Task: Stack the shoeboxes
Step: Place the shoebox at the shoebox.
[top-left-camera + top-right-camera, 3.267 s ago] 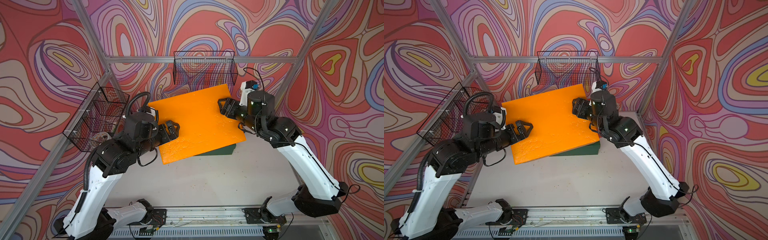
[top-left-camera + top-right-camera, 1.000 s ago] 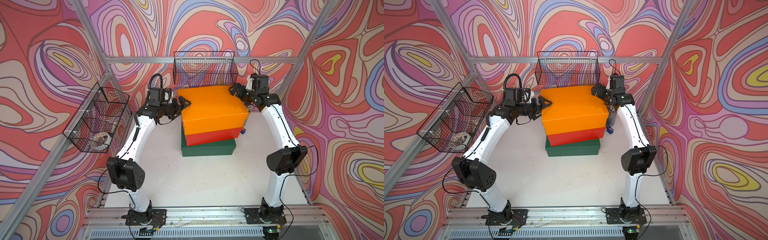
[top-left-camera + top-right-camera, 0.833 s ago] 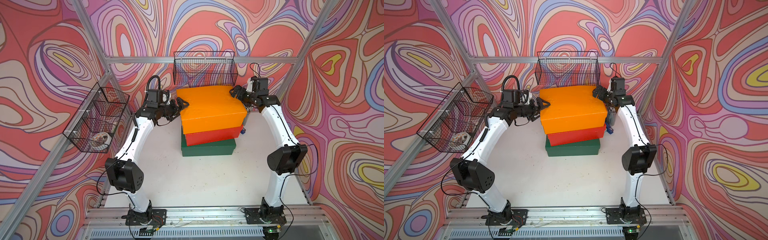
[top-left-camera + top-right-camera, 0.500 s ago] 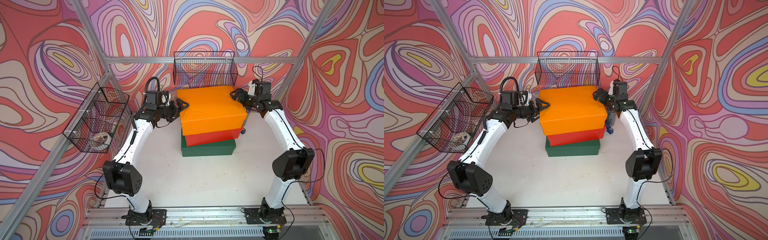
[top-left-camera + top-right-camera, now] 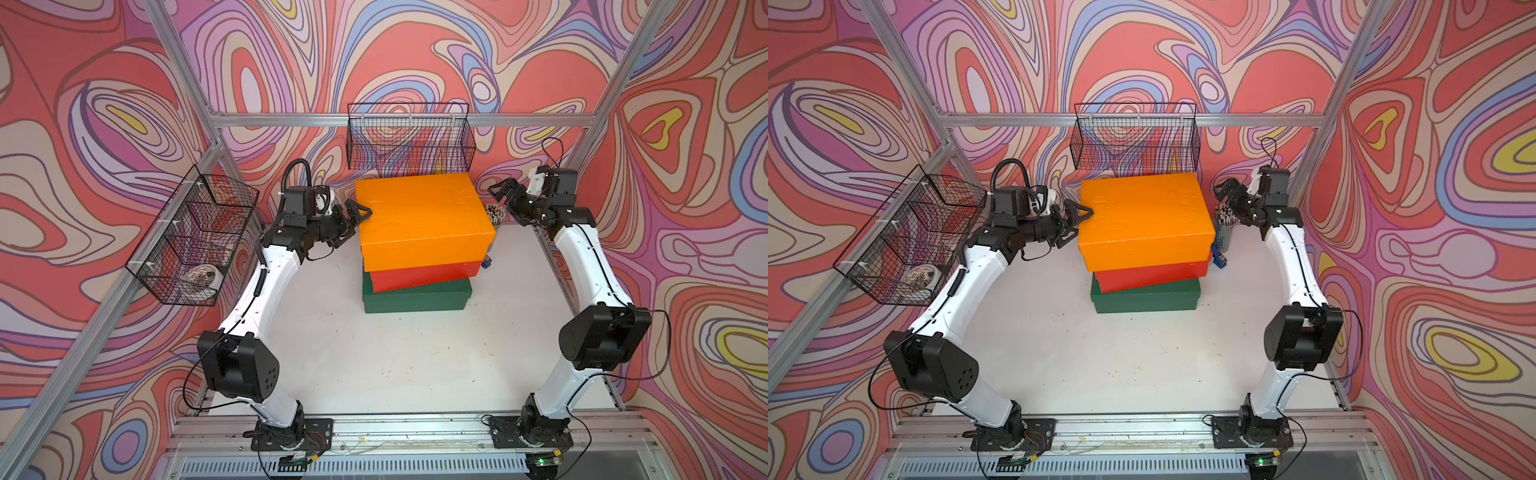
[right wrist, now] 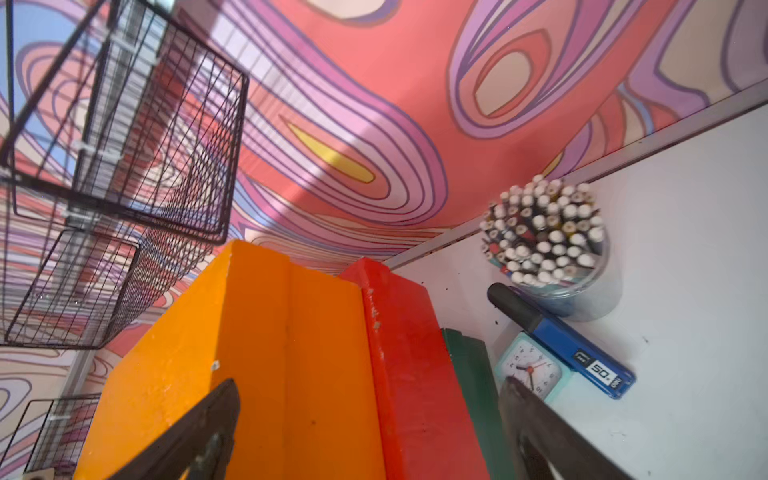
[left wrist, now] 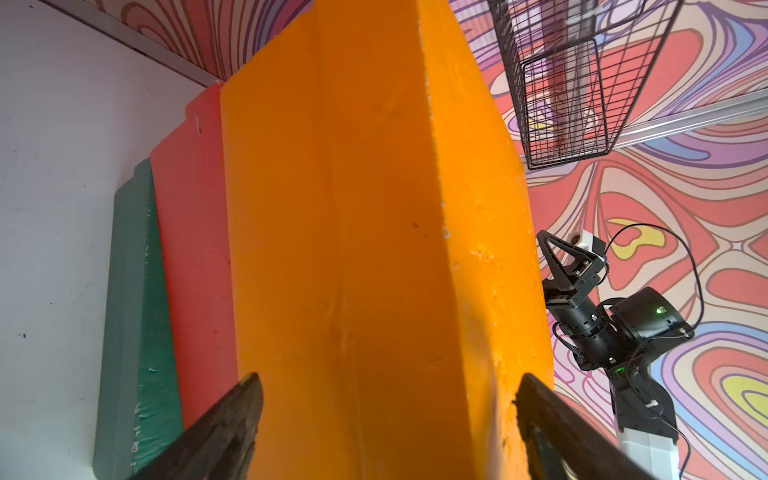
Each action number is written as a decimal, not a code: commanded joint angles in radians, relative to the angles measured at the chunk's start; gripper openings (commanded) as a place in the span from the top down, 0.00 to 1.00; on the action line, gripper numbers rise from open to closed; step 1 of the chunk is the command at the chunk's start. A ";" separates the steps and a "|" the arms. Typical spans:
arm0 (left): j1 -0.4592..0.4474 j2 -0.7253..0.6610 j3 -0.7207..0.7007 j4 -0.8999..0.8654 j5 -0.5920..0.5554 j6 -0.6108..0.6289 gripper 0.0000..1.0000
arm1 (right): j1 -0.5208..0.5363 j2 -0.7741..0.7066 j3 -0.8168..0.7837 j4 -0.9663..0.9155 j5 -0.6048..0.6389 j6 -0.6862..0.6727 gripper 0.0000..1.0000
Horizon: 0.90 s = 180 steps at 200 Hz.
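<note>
The shoeboxes stand in one pile in both top views: dark green (image 5: 415,297) at the bottom, red (image 5: 424,276) on it, orange (image 5: 419,212) on top, set slightly askew. My left gripper (image 5: 359,224) is open at the orange box's left end, its jaws standing wide on either side of that end (image 7: 386,382). My right gripper (image 5: 503,197) hangs open, clear of the pile's right end. In the right wrist view the orange (image 6: 249,353), red (image 6: 411,374) and green (image 6: 469,374) ends lie ahead of the spread jaws (image 6: 370,386).
A wire basket (image 5: 409,137) hangs on the back wall just behind the pile. Another wire basket (image 5: 195,241) on the left wall holds a tape roll (image 5: 201,276). Right of the pile stand a cup of pencils (image 6: 544,237), a blue object with a black end and a small clock (image 6: 528,370).
Three seconds ago both grippers held the orange box high. Over the last second it rests on the red box, and both arms have drawn back from its ends, the right one farther.
</note>
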 commanded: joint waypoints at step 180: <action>-0.042 -0.060 -0.092 0.223 -0.012 -0.119 0.04 | 0.023 0.013 -0.465 0.288 -0.111 0.115 0.40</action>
